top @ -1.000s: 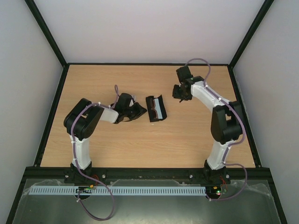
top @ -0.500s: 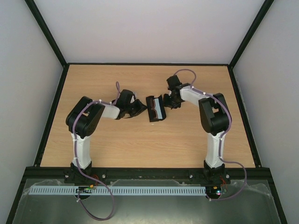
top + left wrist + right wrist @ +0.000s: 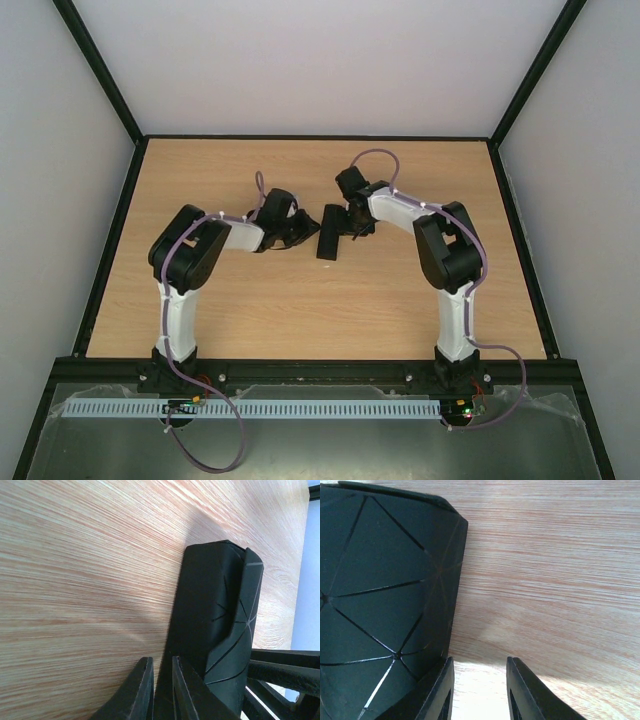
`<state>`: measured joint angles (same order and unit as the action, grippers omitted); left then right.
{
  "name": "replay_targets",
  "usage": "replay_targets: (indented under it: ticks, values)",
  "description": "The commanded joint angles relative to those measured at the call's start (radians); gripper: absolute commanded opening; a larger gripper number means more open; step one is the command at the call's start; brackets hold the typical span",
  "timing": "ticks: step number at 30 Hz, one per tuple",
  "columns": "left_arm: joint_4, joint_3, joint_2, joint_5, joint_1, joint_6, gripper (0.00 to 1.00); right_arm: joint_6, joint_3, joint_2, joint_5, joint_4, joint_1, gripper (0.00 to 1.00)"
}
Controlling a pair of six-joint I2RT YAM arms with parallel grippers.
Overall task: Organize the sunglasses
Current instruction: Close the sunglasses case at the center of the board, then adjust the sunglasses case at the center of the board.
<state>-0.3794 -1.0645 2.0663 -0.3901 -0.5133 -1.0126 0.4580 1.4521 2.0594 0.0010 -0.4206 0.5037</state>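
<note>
The black case (image 3: 327, 236) lies near the middle of the wooden table (image 3: 300, 300) with its lid folded down. The sunglasses are hidden in every view. My left gripper (image 3: 303, 232) is at the case's left side. In the left wrist view its fingers (image 3: 161, 692) stand almost together, with the dark edge of the case (image 3: 220, 605) between them. My right gripper (image 3: 350, 222) is at the case's right side. In the right wrist view it (image 3: 480, 692) is slightly open with bare wood between the fingers. Its left finger touches the case (image 3: 380, 590).
A black frame rail (image 3: 310, 137) runs along the table's far edge, with white walls behind and at both sides. Both arms reach inward and meet at the case. No cloth shows in any view.
The case stood open with the sunglasses and pale lining showing; it now looks closed. My right gripper swung left onto it. My left gripper shifted right and stayed at its left edge.
</note>
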Motion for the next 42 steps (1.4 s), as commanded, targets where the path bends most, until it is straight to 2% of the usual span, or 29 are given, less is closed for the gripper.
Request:
replay_targets:
  ticks: [1, 6, 10, 15, 18, 19, 20, 21, 26, 32, 37, 42]
  values:
    - [0.087, 0.02, 0.036, 0.011, -0.025, 0.003, 0.13, 0.0, 0.017, -0.004, 0.034, -0.051, 0.02, 0.32]
    - [0.074, 0.121, -0.045, 0.011, 0.013, 0.016, 0.18, -0.005, -0.058, -0.103, 0.075, -0.046, 0.007, 0.35]
    - [0.062, 0.229, -0.15, -0.002, 0.062, 0.029, 0.3, -0.009, -0.149, -0.214, 0.076, -0.029, 0.004, 0.41]
    - [0.106, 0.354, -0.33, 0.01, 0.088, 0.058, 0.59, 0.001, -0.303, -0.393, 0.001, 0.011, 0.035, 0.47]
    - [0.137, 0.419, -0.465, 0.024, 0.088, 0.062, 0.75, 0.038, -0.368, -0.473, -0.012, 0.028, 0.124, 0.5]
    - [0.155, 0.434, -0.507, 0.029, 0.088, 0.064, 0.84, 0.052, -0.374, -0.484, -0.004, 0.031, 0.158, 0.5]
    - [0.174, 0.446, -0.549, 0.038, 0.088, 0.068, 0.96, 0.066, -0.374, -0.486, 0.01, 0.035, 0.195, 0.51]
    - [0.2, 0.458, -0.59, 0.049, 0.087, 0.073, 0.99, 0.078, -0.367, -0.482, 0.015, 0.036, 0.223, 0.51]
    - [0.336, 0.512, -0.802, 0.136, 0.093, 0.082, 0.99, 0.11, -0.257, -0.378, 0.019, 0.058, 0.332, 0.5]
    - [0.465, 0.573, -1.045, 0.192, 0.093, 0.06, 0.99, 0.13, -0.066, -0.151, 0.054, 0.045, 0.354, 0.48]
    - [0.563, 0.588, -1.167, 0.222, 0.096, 0.057, 0.99, 0.126, 0.048, -0.012, 0.123, -0.001, 0.355, 0.48]
    - [0.596, 0.603, -1.218, 0.234, 0.096, 0.056, 0.99, 0.117, 0.05, 0.016, 0.223, -0.051, 0.354, 0.48]
